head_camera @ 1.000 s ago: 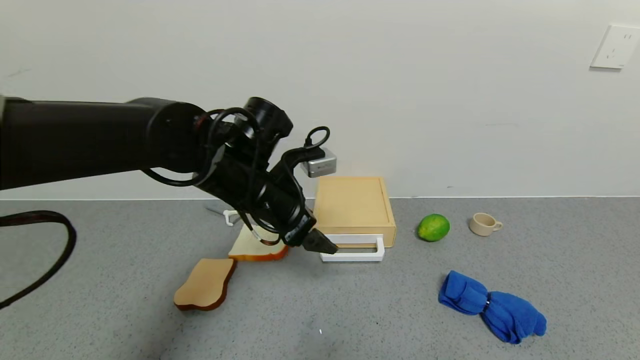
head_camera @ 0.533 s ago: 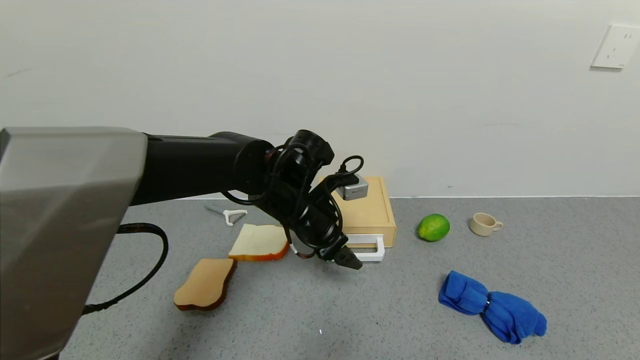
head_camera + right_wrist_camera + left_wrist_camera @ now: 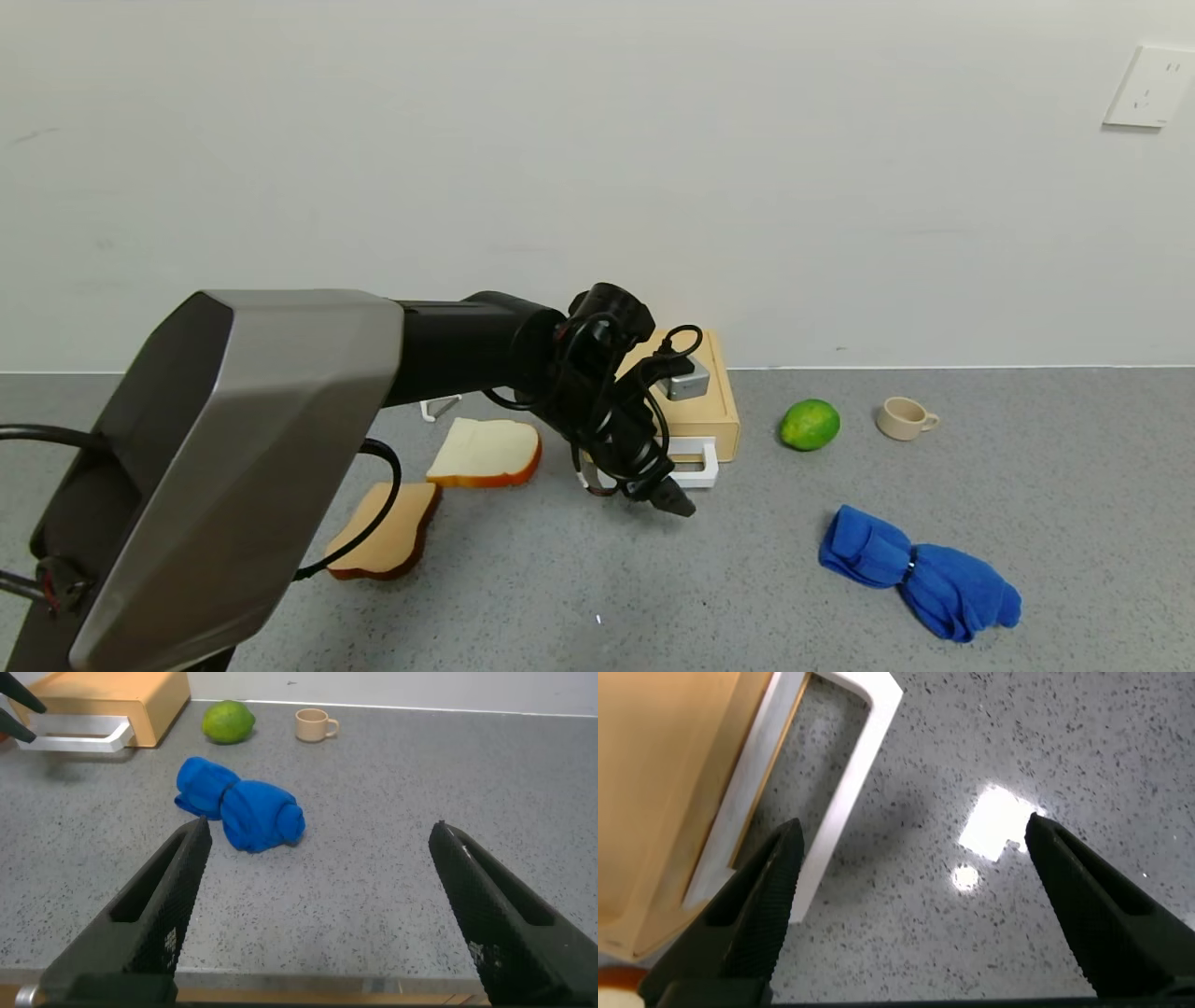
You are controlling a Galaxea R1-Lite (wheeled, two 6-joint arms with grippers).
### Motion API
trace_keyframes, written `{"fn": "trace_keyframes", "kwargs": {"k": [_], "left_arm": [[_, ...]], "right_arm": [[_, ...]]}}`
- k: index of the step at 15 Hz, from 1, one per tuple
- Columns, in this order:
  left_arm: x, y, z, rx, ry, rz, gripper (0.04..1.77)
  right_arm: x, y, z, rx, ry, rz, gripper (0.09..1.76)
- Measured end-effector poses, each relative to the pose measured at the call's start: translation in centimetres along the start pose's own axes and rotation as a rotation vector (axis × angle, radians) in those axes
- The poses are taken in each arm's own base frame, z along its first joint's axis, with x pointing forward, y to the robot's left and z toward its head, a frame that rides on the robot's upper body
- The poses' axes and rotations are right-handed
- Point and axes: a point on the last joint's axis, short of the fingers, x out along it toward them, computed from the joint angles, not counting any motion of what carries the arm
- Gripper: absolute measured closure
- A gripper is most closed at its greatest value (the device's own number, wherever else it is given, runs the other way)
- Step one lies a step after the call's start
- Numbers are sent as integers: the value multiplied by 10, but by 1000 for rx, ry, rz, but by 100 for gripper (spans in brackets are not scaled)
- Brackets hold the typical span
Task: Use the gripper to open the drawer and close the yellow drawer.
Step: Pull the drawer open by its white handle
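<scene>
Head view: the left gripper (image 3: 674,501) hangs low over the grey counter (image 3: 709,588), just in front of the yellow drawer (image 3: 686,397) and near its white handle (image 3: 695,465). Its fingers are spread wide, holding nothing. The drawer seems shut in its box by the wall, though the arm partly hides it. The right gripper (image 3: 318,905) is parked, open, near a blue cloth (image 3: 240,814).
</scene>
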Motion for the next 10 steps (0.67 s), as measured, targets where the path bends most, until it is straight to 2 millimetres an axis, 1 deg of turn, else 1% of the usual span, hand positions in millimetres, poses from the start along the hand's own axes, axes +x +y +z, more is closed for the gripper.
{"fn": "trace_keyframes", "kwargs": {"k": [5,10], "left_arm": [[23,8,0,15,-42,9,9],[30,10,-4,9,-30,2,9]], "right_arm": [[0,0,0,0,0,0,14],[0,0,0,1,0,0,14]]}}
